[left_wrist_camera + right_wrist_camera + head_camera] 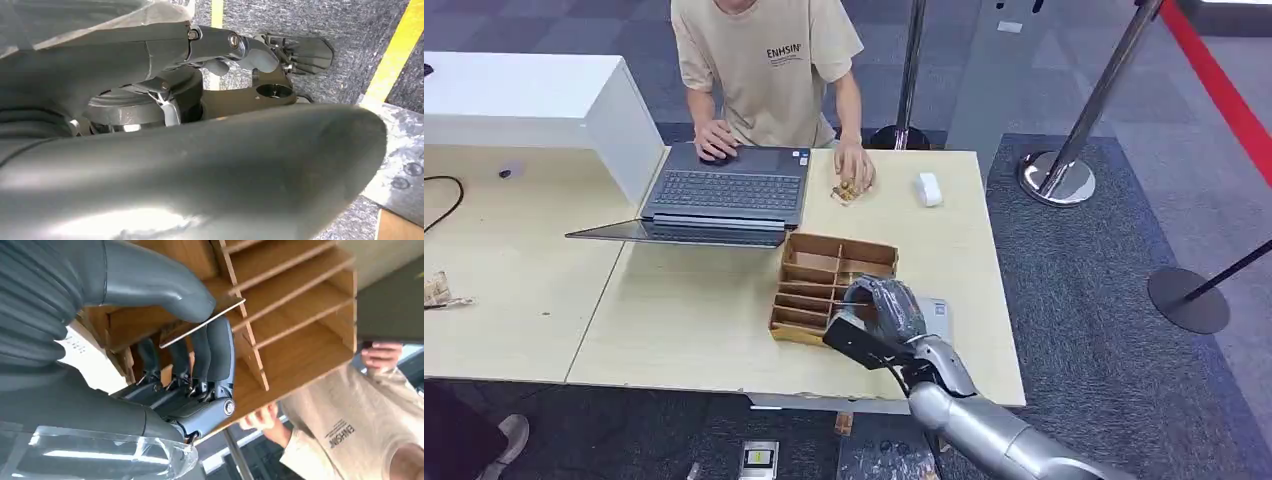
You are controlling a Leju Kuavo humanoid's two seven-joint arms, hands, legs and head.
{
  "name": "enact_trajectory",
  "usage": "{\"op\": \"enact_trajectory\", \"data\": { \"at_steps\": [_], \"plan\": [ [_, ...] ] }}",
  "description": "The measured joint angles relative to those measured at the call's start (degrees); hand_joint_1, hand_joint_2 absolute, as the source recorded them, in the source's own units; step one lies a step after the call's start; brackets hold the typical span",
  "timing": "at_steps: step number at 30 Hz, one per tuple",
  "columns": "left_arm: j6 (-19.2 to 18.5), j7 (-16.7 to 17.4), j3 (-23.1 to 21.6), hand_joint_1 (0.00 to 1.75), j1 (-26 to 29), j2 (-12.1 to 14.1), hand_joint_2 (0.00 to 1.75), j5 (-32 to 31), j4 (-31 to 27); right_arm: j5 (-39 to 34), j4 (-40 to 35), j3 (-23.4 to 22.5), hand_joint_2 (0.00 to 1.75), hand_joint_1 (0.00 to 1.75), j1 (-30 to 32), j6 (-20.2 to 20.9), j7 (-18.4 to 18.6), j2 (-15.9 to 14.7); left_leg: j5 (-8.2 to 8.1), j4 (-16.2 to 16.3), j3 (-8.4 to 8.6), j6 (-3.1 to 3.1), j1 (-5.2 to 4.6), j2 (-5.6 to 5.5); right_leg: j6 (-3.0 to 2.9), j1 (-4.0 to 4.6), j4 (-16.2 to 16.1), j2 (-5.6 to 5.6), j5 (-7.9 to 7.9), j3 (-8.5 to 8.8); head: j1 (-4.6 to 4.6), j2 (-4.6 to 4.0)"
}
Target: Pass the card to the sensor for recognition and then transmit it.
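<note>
My right hand hovers over the near right corner of a wooden divider box on the table. In the right wrist view this hand pinches a thin pale card between its thumb and dark fingers, just above the box's slots. A flat grey device lies beside the box, partly hidden under the hand. A small white device sits farther back on the table. My left hand hangs low over the floor with its fingers extended and nothing in it.
A person in a beige shirt sits across the table, one hand on an open laptop and the other hand on a small brownish object. Stanchion posts stand at the right on the grey carpet.
</note>
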Motion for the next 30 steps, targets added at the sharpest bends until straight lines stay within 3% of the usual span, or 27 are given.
{"op": "enact_trajectory", "data": {
  "at_steps": [2, 5, 18, 24, 25, 30],
  "plan": [
    [0.0, 0.0, 0.0, 0.0, 0.0, 0.0, 0.0, 0.1, 0.0, 0.0, 0.2, 0.0, 1.75, 1.52, -0.1, -0.2, 0.0, 0.1, 0.0, 0.0, 0.0, 0.0, 0.0, 0.0, 0.0, 0.0, 0.0, 0.0, 0.0, 0.0, 0.0, 0.0],
    [0.0, 0.0, 0.0, 0.0, 0.0, 0.0, 0.0, 0.1, 0.0, 0.1, 0.4, 0.0, 1.75, 1.75, -0.2, -0.5, -0.1, 0.1, 0.0, 0.0, 0.0, 0.0, 0.0, 0.0, 0.0, 0.0, 0.0, 0.0, 0.0, 0.0, 0.0, 0.0],
    [0.5, -0.1, 0.0, 0.0, -0.1, -0.1, 0.0, 0.8, 0.0, -1.4, -0.2, -0.1, 1.75, 1.75, -0.3, -3.3, -1.8, -0.1, 0.0, 0.0, -0.02, 0.0, 0.0, 0.0, 0.0, 0.0, 0.0, 0.0, 0.0, -0.01, 0.0, 0.0],
    [0.4, 0.0, -0.3, 0.0, -0.2, -0.1, 0.0, 0.2, 0.0, -0.8, -4.9, -0.8, 1.75, 1.75, -4.9, -2.1, -0.5, -1.1, 0.01, 0.0, -0.02, 0.0, -0.01, 0.03, 0.0, -0.01, 0.0, 0.01, 0.01, -0.03, -0.02, 0.0],
    [0.3, 0.0, -0.5, 0.0, -0.2, -0.1, 1.75, 0.0, 0.0, -1.0, -5.9, -1.1, 1.75, 1.75, -6.1, -1.5, -0.4, -1.3, 0.01, 0.0, -0.02, 0.0, -0.01, 0.04, -0.01, -0.01, 0.0, 0.01, 0.01, -0.03, 0.0, 0.0],
    [-0.9, -0.1, -1.5, 0.0, -0.6, -0.1, 1.75, -0.5, 0.0, -2.2, -10.1, -2.2, 1.75, 1.75, -15.0, 2.3, -1.0, -1.8, 0.03, 0.0, -0.02, -0.02, -0.02, 0.05, -0.06, -0.02, 0.0, 0.03, 0.05, -0.07, -0.02, 0.0]
  ]
}}
